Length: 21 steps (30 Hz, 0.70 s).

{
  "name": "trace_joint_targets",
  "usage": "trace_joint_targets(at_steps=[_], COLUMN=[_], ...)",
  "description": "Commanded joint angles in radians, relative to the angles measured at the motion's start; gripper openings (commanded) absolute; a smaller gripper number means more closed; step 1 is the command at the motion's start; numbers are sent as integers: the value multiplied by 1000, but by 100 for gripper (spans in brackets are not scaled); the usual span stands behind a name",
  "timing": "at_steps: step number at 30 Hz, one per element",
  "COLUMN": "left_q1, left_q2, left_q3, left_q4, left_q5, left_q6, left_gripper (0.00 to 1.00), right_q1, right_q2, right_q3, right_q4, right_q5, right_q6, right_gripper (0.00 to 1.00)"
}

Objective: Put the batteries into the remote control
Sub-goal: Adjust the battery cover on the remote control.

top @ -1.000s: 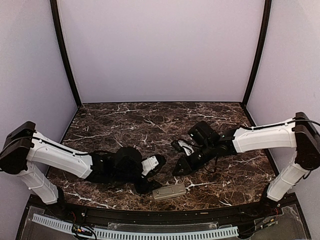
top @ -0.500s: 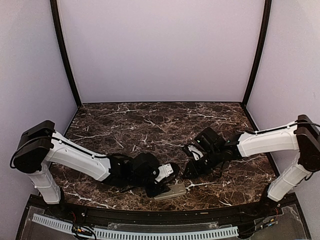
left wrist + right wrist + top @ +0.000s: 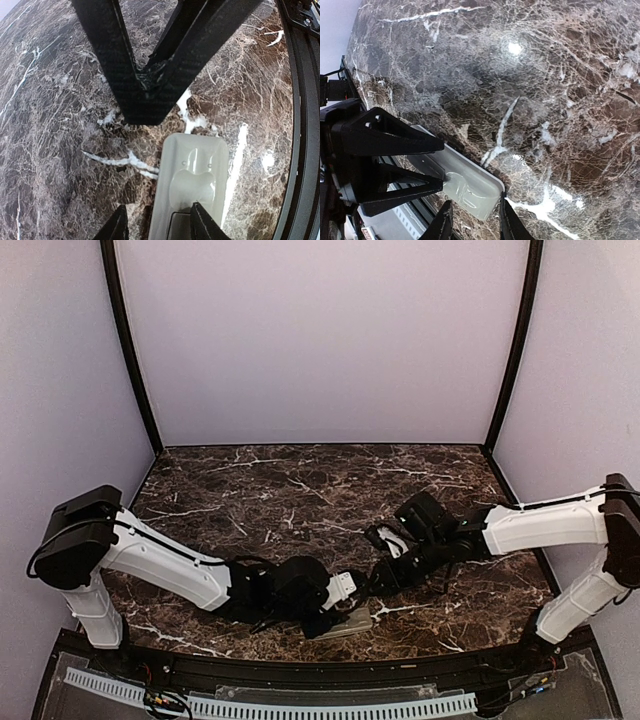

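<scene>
The remote control (image 3: 356,621) lies back up near the table's front edge, greyish-white with a moulded recess. In the left wrist view, the remote (image 3: 195,170) shows a dark open slot at its near end. My left gripper (image 3: 160,227) is open: one finger rests on the remote's back and the other stands over the marble beside it. My right gripper (image 3: 476,222) is open and hovers by the remote's (image 3: 465,185) other end, not touching it. From above, the left gripper (image 3: 335,616) and right gripper (image 3: 378,585) meet over the remote. No batteries are in view.
The table is dark brown marble (image 3: 300,490) with pale veins. A black rail (image 3: 300,125) runs along the front edge right beside the remote. The right gripper's black fingers (image 3: 145,75) cross the top of the left wrist view. Lilac walls enclose the table.
My left arm has swung right and forward, bringing its gripper onto the remote. My right gripper has moved down and to the right, to the remote's right end. The remote has not moved.
</scene>
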Motion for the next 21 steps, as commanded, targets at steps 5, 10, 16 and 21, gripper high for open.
trace_joint_targets(at_steps=[5, 10, 16, 21], left_q1=[1, 38, 54, 55], left_q2=[-106, -232, -443, -634], left_q3=[-45, -79, -248, -438], left_q4=[-82, -76, 13, 74], left_q5=[5, 18, -82, -163], left_q6=[30, -8, -193, -292], left_gripper=[53, 58, 62, 76], right_q1=[-3, -2, 52, 215], right_q2=[-43, -28, 19, 99], right_q3=[56, 125, 212, 283], right_q4=[30, 27, 22, -48], right_q5=[-46, -79, -108, 95], right_q6=[-145, -270, -577, -937], right_gripper=[32, 36, 62, 92])
